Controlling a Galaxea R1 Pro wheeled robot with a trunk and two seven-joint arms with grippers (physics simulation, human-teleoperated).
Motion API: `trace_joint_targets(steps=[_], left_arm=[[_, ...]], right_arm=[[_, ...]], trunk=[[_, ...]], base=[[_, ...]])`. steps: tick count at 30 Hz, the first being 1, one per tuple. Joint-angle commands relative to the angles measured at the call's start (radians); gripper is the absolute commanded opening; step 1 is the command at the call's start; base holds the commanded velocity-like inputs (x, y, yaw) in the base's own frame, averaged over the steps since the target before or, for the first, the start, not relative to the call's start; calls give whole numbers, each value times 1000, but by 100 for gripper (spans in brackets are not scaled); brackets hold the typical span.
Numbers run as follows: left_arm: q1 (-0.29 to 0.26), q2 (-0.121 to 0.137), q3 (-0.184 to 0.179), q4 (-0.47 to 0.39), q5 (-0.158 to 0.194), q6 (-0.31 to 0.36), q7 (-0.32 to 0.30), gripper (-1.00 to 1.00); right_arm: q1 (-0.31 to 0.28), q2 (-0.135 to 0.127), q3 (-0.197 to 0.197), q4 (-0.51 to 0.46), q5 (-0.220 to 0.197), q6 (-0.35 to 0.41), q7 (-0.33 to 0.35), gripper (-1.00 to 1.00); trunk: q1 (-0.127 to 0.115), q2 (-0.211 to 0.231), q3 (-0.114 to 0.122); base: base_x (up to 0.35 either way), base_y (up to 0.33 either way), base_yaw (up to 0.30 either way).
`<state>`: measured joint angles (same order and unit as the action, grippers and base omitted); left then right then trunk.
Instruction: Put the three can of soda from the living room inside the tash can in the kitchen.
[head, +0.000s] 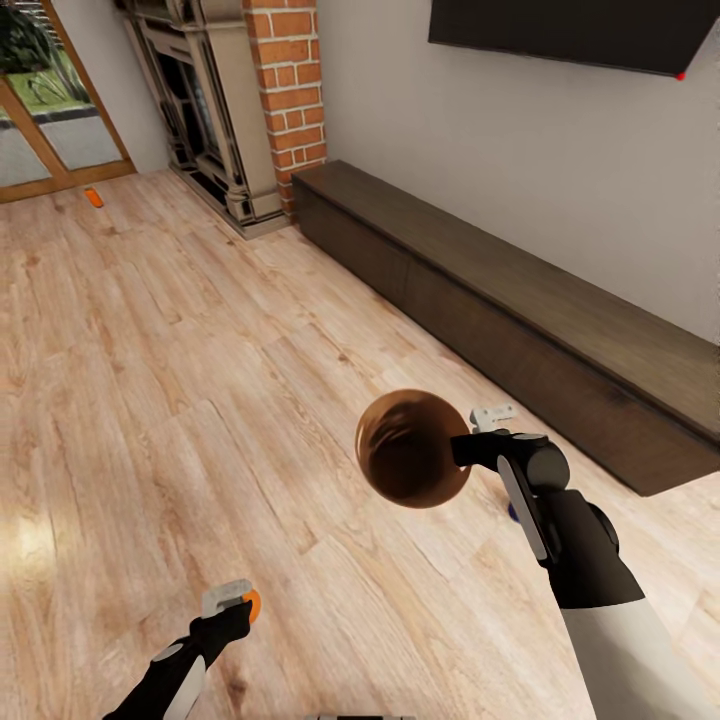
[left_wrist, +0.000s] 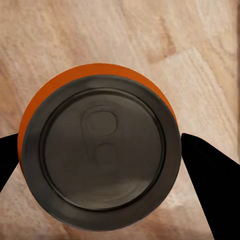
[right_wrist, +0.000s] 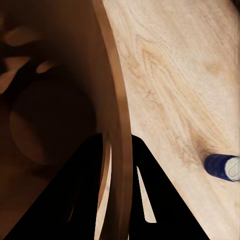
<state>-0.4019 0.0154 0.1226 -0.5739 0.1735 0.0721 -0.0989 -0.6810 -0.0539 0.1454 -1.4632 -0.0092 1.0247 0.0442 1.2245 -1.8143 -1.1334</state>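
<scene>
Orange can (left_wrist: 97, 150) sits clamped in the left pincer (head: 232, 606) at lower left of the head view. Mid-frame, the right pincer (head: 468, 450) grips the brown trash can (head: 412, 447) by its wall. A blue can (right_wrist: 223, 166) lies on the wooden floor (head: 150, 380) beside it. Another orange can (head: 93, 197) lies at upper left, near the fireplace (head: 215, 110).

A home living room is shown, floored in light wood planks (head: 150, 380). A red-brick fireplace with a carved beige surround (head: 225, 110), a black wall-mounted television (head: 570, 30) and a long low dark-wood cabinet (head: 520, 310) are seen ahead of the grippers, with a wood-framed glass door (head: 50, 120) further off.
</scene>
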Motion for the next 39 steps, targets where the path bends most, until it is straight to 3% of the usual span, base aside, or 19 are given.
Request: trace_joint_targets(steps=[1,39], left_arm=[[0,0,0,0,0,0,-1,-100],[0,0,0,-1,0,0,-1,-100]], right_arm=[[0,0,0,0,-18,0,5,-100],[0,0,-1,1,-18,-1,5,-100]], trunk=[[-4,7,5],[-150,273,187]], base=[[0,0,0],[0,0,-92]])
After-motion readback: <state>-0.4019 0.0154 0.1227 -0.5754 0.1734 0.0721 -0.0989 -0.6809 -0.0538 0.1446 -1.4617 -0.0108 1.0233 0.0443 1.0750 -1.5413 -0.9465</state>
